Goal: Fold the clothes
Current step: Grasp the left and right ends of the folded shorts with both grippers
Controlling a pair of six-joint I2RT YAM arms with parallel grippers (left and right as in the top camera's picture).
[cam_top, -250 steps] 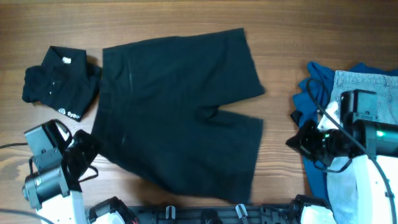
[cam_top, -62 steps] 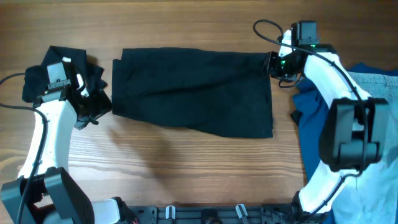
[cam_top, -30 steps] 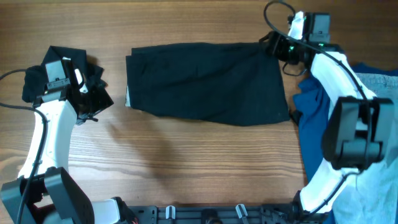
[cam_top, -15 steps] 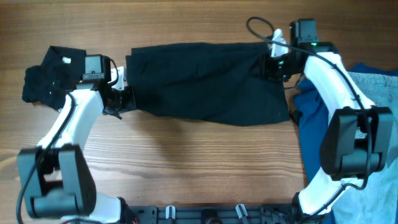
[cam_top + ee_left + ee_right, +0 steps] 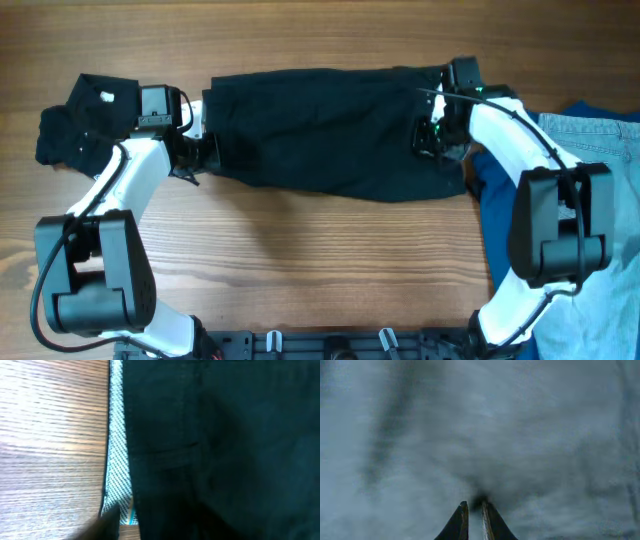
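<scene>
The right end effector (image 5: 432, 140) has its fingertips drawn together on nothing, just over the black shorts (image 5: 330, 130), which lie directly beneath it. The left end effector (image 5: 203, 152) sits at the pale waistband (image 5: 117, 460) edge; it is partly open, and you cannot tell whether its fingers are moving. The shorts' long axis runs straight between both end effectors on the surface (image 5: 300, 270).

Matt black cloth shorts (image 5: 330, 130) on grained wooden table (image 5: 300, 260)
</scene>
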